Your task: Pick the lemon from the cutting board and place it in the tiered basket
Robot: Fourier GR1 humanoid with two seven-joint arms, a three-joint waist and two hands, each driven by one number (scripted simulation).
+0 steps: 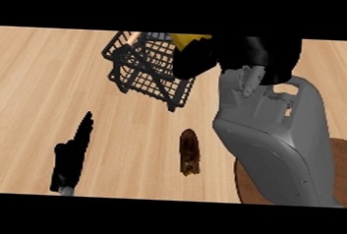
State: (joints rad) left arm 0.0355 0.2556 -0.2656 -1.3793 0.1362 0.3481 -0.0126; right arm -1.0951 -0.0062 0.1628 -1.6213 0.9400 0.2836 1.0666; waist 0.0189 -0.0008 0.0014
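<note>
Head view.
- Lemon: only a yellow patch shows, upper centre at scene's top edge. Rest hidden in right hand, whose black fingers curl round it over right rim of tiered basket.
- Basket: black wire, upper centre.
- Grey right forearm fills right side and covers most of dark round cutting board, lower right.
- Left hand: lower left, fingers straight, holding nothing.
- Dark brown oblong object: centre.
- Bare counter: wide open room at left.
</note>
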